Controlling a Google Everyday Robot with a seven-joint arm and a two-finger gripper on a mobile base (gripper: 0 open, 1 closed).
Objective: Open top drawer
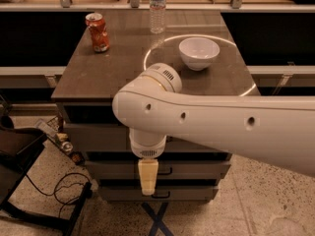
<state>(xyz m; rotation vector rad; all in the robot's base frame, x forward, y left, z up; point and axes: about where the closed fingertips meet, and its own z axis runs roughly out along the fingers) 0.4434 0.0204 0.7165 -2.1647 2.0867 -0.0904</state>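
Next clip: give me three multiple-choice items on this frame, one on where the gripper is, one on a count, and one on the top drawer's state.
1. Where is the gripper?
A) at the left edge of view
B) hanging in front of the lower drawer fronts
C) down on the floor

2. How many things stand on the cabinet top?
A) one
B) five
C) three

3. The top drawer is:
A) shut
B) pulled far out
C) taken out

Key:
1 B: it points down before the fronts below the top drawer.
2 C: a red can, a clear bottle and a white bowl.
3 A: its front sits flush with those below.
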